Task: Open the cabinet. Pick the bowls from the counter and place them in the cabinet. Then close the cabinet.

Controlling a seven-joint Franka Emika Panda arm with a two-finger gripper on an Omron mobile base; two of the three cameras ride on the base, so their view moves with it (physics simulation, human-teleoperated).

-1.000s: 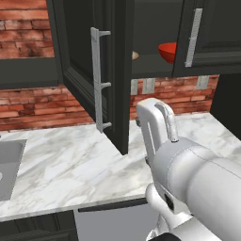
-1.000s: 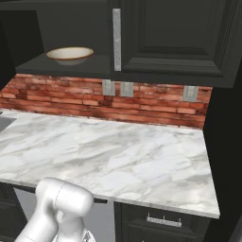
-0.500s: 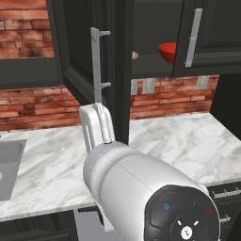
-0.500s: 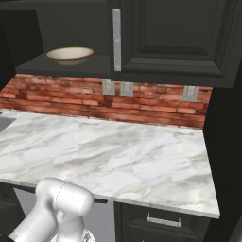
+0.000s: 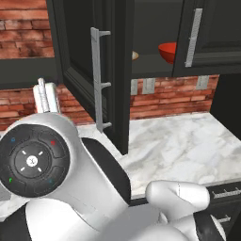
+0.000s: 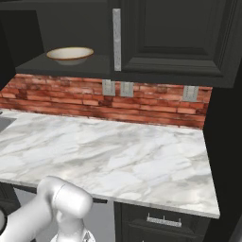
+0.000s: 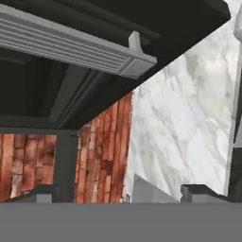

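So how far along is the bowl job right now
Mostly done. Both bowls sit on the cabinet shelf: the tan-rimmed bowl and the red bowl. The counter has no bowl on it. The left cabinet door stands open; the hand view shows its handle ahead of the open fingers, which hold nothing. What's left is closing the cabinet.

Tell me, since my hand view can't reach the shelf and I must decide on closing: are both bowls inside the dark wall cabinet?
Observer: The tan-rimmed cream bowl sits on the shelf of the dark charcoal wall cabinet, as the right base view shows.
Operator: And the red one?
Observer: The glossy red bowl sits on that shelf too, seen in the left base view.
Operator: Which door is open?
Observer: The left door, with its long silver bar handle, stands swung out over the white marble counter.
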